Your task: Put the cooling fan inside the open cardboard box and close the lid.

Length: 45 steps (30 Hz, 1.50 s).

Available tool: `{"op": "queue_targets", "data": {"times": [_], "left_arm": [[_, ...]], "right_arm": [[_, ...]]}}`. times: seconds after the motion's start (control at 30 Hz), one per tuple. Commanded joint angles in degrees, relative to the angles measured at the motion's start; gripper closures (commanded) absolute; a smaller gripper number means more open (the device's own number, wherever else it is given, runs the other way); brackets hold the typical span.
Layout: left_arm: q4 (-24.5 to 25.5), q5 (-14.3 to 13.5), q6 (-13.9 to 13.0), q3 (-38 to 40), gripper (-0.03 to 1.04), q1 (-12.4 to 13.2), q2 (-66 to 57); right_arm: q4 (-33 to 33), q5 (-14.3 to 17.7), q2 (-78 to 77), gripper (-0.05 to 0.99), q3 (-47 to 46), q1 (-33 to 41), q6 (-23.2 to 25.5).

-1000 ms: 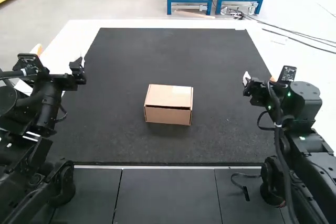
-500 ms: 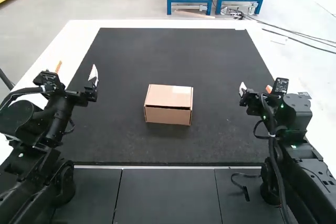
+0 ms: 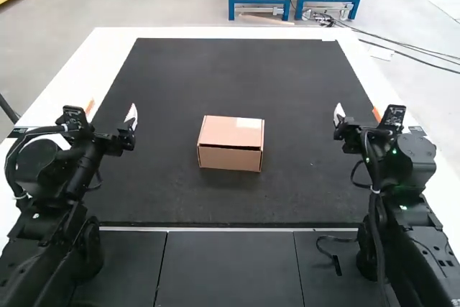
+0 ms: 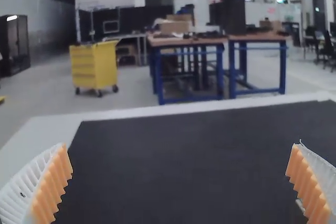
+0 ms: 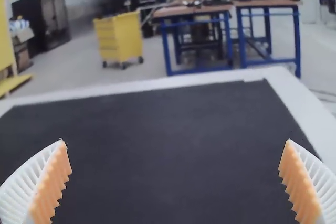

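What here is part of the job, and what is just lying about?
Job:
cardboard box, closed, in the middle of the mat
left tool, open, at the mat's left edge
right tool, open, at the mat's right edge

Lying about:
black mat
white table under it

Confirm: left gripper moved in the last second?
Yes: the left gripper pulled back from beyond the far edge of the cardboard box to level with it.

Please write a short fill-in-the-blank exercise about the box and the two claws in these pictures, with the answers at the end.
1. The lid of the cardboard box is ____.
2. The box stands on a ____ mat.
3. The left claw is ____ and holds nothing.
4. The box lies ____ the left claw and the right claw.
Missing words: closed; black; open; between.
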<state>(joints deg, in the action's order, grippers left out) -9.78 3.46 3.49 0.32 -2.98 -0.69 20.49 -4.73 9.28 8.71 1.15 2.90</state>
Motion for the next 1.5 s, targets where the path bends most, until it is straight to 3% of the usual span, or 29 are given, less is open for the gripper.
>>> {"op": "queue_targets", "data": {"times": [0.0,0.3,0.4,0.5,0.7,0.77,0.8,0.83,1.0,1.47], "left_arm": [[2.13,2.86,1.35,-0.32,0.04,0.96,0.78],[8.37,2.86,0.64,-0.23,0.04,1.14,0.78],[10.13,2.6,-1.64,-0.23,0.04,1.31,0.78],[10.4,2.6,-1.82,-0.32,0.04,1.58,0.78],[11.1,2.51,-1.99,-0.23,0.04,2.02,0.78],[11.01,2.51,-2.7,-0.32,0.04,2.02,0.78],[11.01,2.51,-3.31,-0.23,0.04,2.02,0.78],[11.01,2.51,-3.31,-0.23,0.04,2.1,0.78],[11.01,2.51,-3.66,-0.23,0.04,3.25,0.78],[10.66,2.51,-3.66,-0.32,0.04,2.98,0.78]], "right_arm": [[-1.86,-0.81,-5.67,0.02,-8.71,-1.32,-1.58],[-7.57,-1.86,-9.37,0.03,-8.62,-4.31,-1.67],[-11.17,-1.77,-9.37,0.03,-8.62,-3.7,-4.39],[-13.55,-1.51,-9.37,0.02,-8.62,-2.73,-5.44],[-14.95,5.79,-9.28,0.02,-8.62,-2.47,-4.57],[-14.43,10.8,-9.28,0.02,-8.62,-2.29,-2.63],[-14.51,14.84,-9.28,0.02,-8.62,-2.11,0.36],[-15.57,15.37,-9.28,0.02,-8.62,-1.67,1.85],[-18.21,15.45,-9.28,0.02,-8.62,-0.18,1.67],[-18.56,15.28,-9.37,0.02,-8.71,0.35,1.5]]}}
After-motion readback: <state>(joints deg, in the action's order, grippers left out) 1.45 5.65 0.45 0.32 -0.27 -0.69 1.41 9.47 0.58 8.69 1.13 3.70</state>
